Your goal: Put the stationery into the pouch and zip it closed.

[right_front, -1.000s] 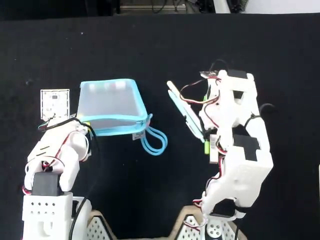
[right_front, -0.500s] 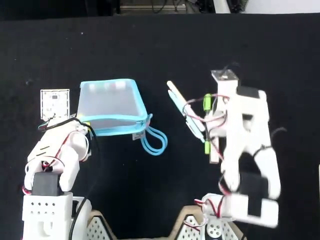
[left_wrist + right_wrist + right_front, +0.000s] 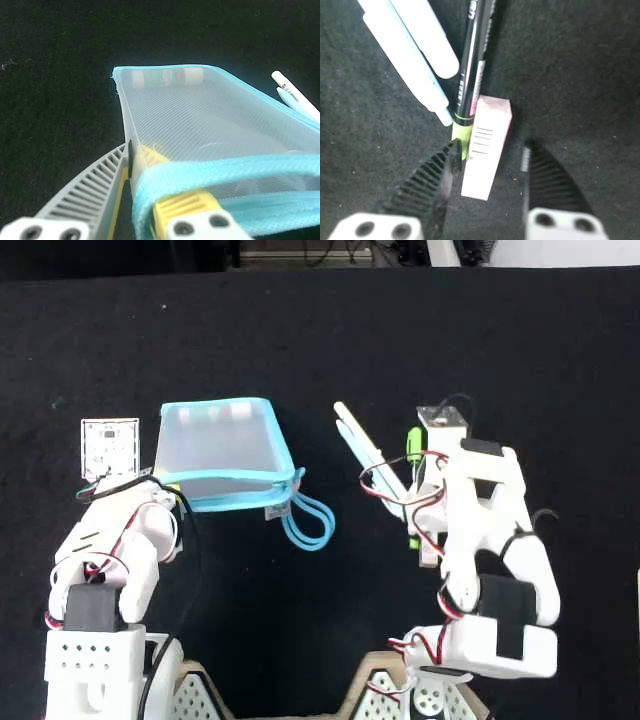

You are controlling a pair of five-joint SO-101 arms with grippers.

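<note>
The translucent mesh pouch (image 3: 220,445) with teal trim lies left of centre, also in the left wrist view (image 3: 210,120). My left gripper (image 3: 150,200) is shut on the pouch's near rim, at the corner (image 3: 168,488). Two pale blue pens (image 3: 362,452) and a black pen with green ends (image 3: 413,445) lie to the right. In the right wrist view my right gripper (image 3: 490,147) hangs open over a pink-and-white eraser (image 3: 486,150), one finger on each side. The black pen (image 3: 472,65) lies right beside the eraser and the pale pens (image 3: 407,55) next to it.
A teal loop strap (image 3: 306,520) trails from the pouch's corner toward the centre. The right arm's body (image 3: 490,550) covers the table to the right of the pens. The black tabletop (image 3: 330,330) stretches bare across the far side.
The right arm has swung and drawn back toward its base, bringing its gripper down over the eraser. The left arm and the pouch have stayed still.
</note>
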